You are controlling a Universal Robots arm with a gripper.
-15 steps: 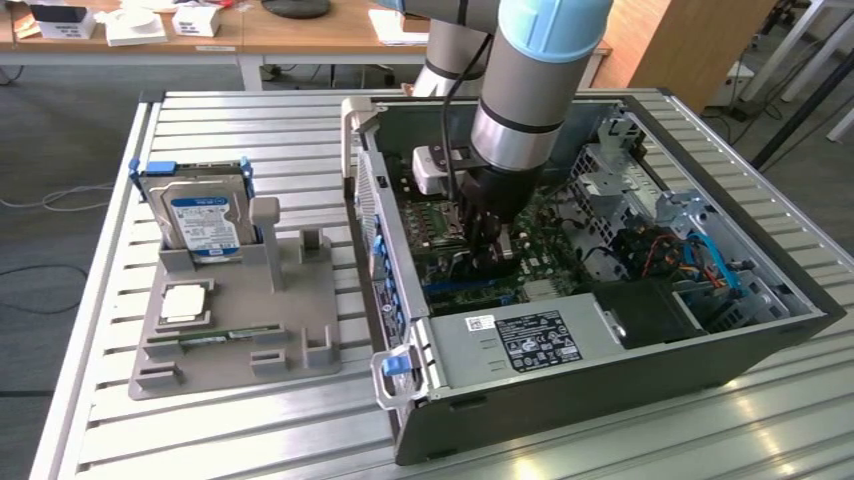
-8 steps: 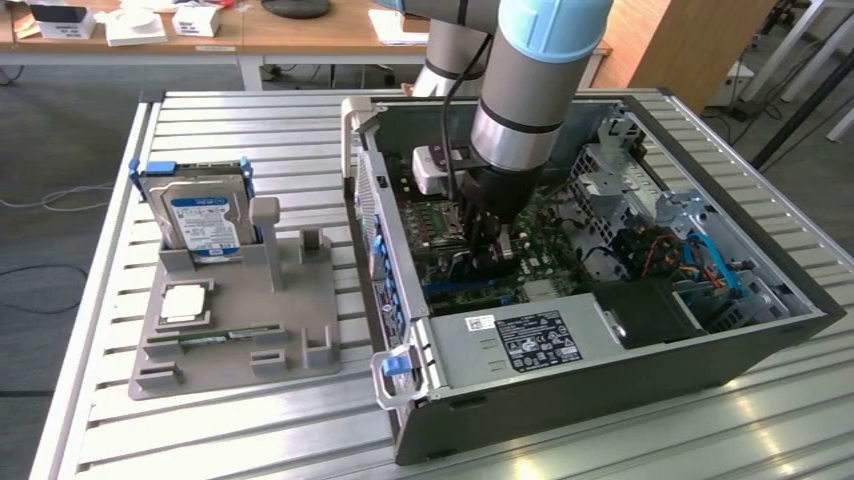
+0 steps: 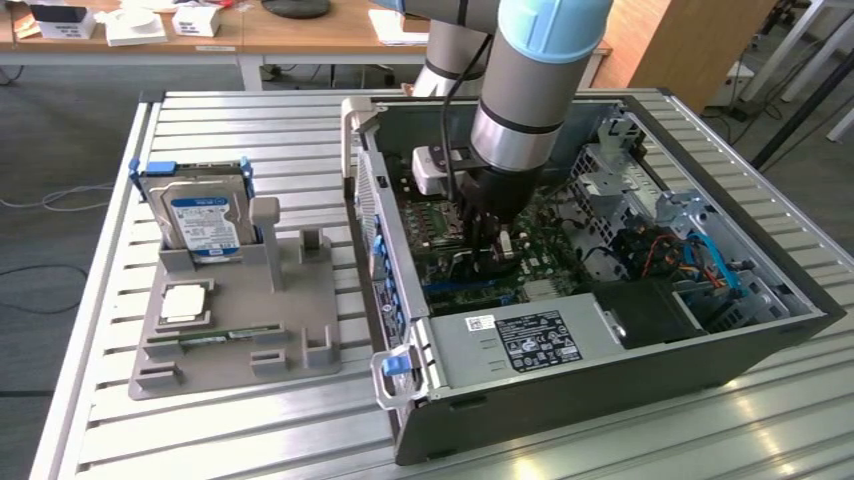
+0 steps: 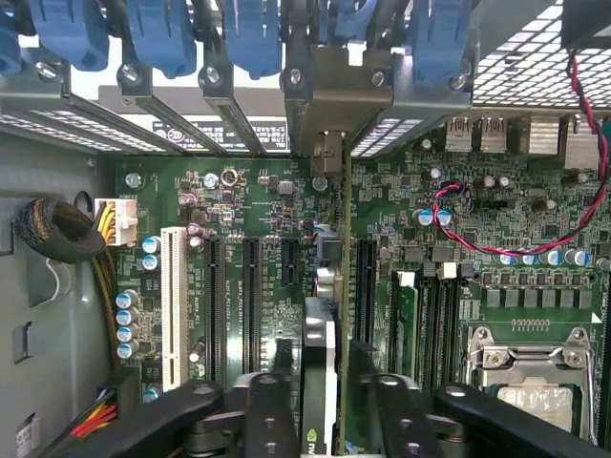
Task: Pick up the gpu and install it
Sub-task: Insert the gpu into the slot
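The gpu (image 4: 320, 334) stands on edge on the green motherboard (image 4: 258, 200) inside the open computer case (image 3: 747, 340). Its metal bracket end (image 4: 326, 153) meets the rear slot openings. My gripper (image 4: 320, 386) straddles the card, one black finger (image 4: 272, 401) on each side of it. A thin gap shows between each finger and the card, so the jaws stand open. In the exterior view the arm reaches down into the case, and my gripper (image 3: 490, 245) sits low over the motherboard with the card mostly hidden beneath it.
A grey holder (image 3: 227, 320) at the exterior view's left carries a silver hard drive (image 3: 207, 215) and a narrow green memory stick (image 3: 214, 338). Blue slot latches (image 4: 158, 38), a white slot (image 4: 174, 305), the processor socket (image 4: 530, 372) and the power supply (image 3: 527, 340) crowd the case.
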